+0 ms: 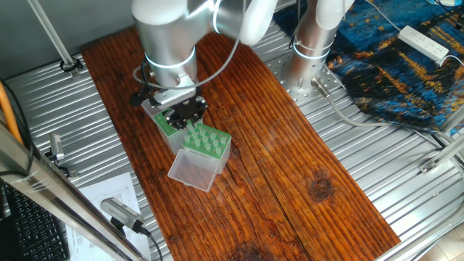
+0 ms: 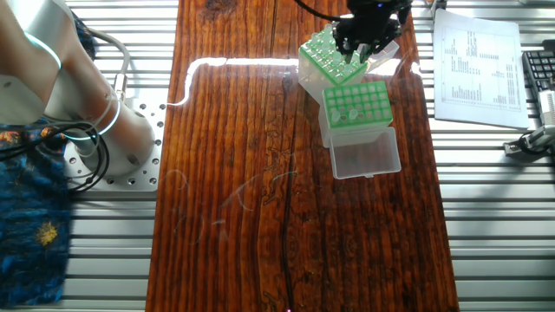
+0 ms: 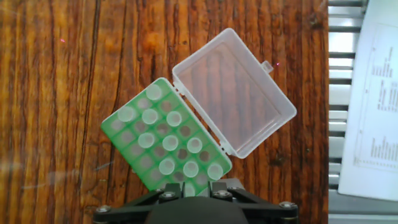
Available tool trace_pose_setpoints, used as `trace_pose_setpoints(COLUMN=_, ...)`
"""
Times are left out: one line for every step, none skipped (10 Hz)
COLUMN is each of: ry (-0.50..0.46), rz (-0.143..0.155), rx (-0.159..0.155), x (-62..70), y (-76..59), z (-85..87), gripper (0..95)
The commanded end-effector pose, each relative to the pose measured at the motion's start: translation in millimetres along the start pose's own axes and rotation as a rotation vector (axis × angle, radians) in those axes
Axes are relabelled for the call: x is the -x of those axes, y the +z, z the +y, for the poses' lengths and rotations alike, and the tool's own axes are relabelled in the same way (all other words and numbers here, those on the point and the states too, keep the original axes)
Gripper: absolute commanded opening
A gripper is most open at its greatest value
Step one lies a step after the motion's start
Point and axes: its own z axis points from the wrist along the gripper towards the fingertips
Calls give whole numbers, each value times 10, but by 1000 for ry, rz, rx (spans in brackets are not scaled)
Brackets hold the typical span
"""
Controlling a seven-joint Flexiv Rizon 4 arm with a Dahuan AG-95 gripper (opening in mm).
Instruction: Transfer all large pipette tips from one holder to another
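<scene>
Gripper [image 3: 193, 200] fingertips cut off, spread unclear, above green rack [image 3: 163, 138] of large pipette tips [image 3: 170, 143], clear lid [image 3: 233, 92] open

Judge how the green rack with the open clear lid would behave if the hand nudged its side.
The rack looks like thin plastic, so probably light and likely to slide on the smooth wood. Its open lid lies flat, likely resisting tipping that way.

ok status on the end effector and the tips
End effector above the racks, finger spread unclear. Large pipette tips seated in green rack, clear lid open. Nothing blocking.
</scene>
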Motion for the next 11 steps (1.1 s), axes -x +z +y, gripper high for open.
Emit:
trace_pose_setpoints(ry=-73, rz=0, rx=55, x=4, y=1, z=-2, gripper=190)
trace_pose_setpoints(ry=-106, rz=19, rx=77, x=4, y=1, z=-2, gripper=190)
trace_pose_setpoints(ry=-126, rz=23, rx=94, x=4, y=1, z=-2, gripper=190)
trace_pose_setpoints(ry=-119, rz=22, rx=93, x=4, y=1, z=-2, gripper=190)
trace_pose_setpoints(ry=-122, rz=20, rx=89, x=1, y=7, z=12, gripper=190)
trace_pose_setpoints(ry=-123, rz=20, rx=85, x=-13, y=16, z=46, gripper=190)
trace_pose_setpoints(ry=-124, rz=20, rx=81, x=-31, y=16, z=66, gripper=190)
trace_pose_setpoints(ry=-130, rz=24, rx=72, x=-47, y=18, z=87, gripper=190)
trace_pose_setpoints(ry=-119, rz=26, rx=56, x=-56, y=28, z=114, gripper=190)
trace_pose_setpoints(ry=-111, rz=28, rx=46, x=-57, y=32, z=116, gripper=190)
trace_pose_setpoints(ry=-113, rz=29, rx=41, x=-60, y=43, z=113, gripper=190)
